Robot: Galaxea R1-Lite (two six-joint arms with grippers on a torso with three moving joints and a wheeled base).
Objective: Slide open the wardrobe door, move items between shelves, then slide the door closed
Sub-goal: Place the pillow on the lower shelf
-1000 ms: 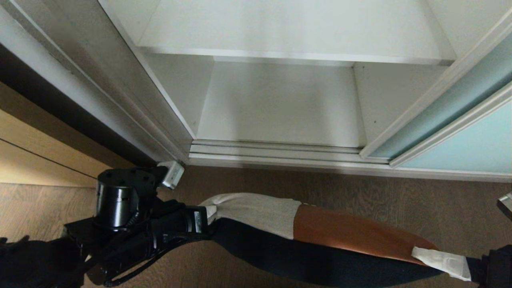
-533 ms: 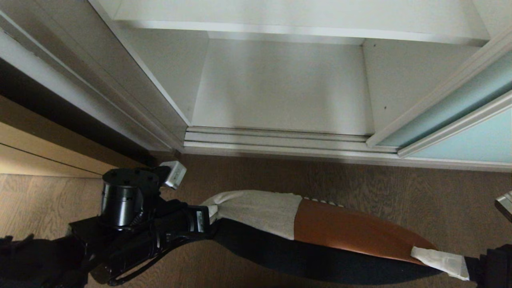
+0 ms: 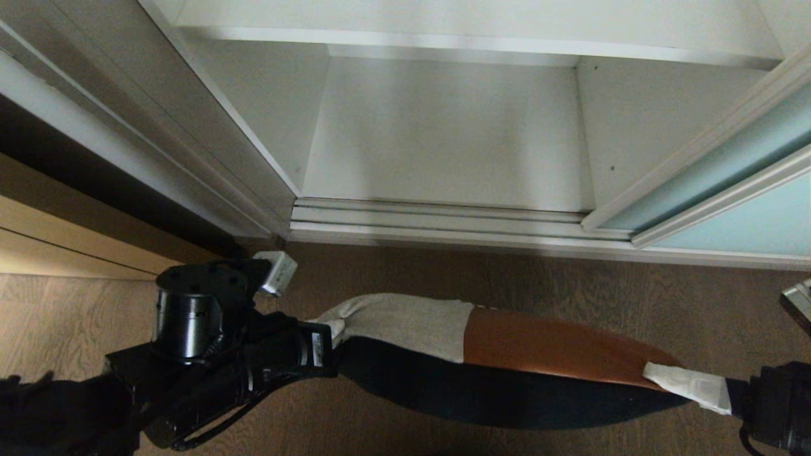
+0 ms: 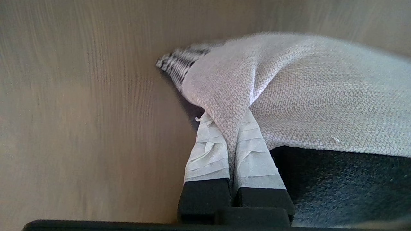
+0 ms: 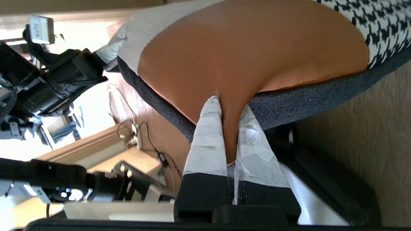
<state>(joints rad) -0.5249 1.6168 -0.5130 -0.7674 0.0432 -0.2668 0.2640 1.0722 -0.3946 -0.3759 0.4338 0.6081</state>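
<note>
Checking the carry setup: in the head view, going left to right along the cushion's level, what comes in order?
Left gripper → beige patch → rust-brown patch → right gripper, each pinching an end of the cushion.

The head view looks steeply down at the floor (image 3: 443,278) before the open wardrobe (image 3: 443,126). Each wrist view sits close behind its gripper, facing along the cushion (image 3: 507,354); all three share that cushion.
</note>
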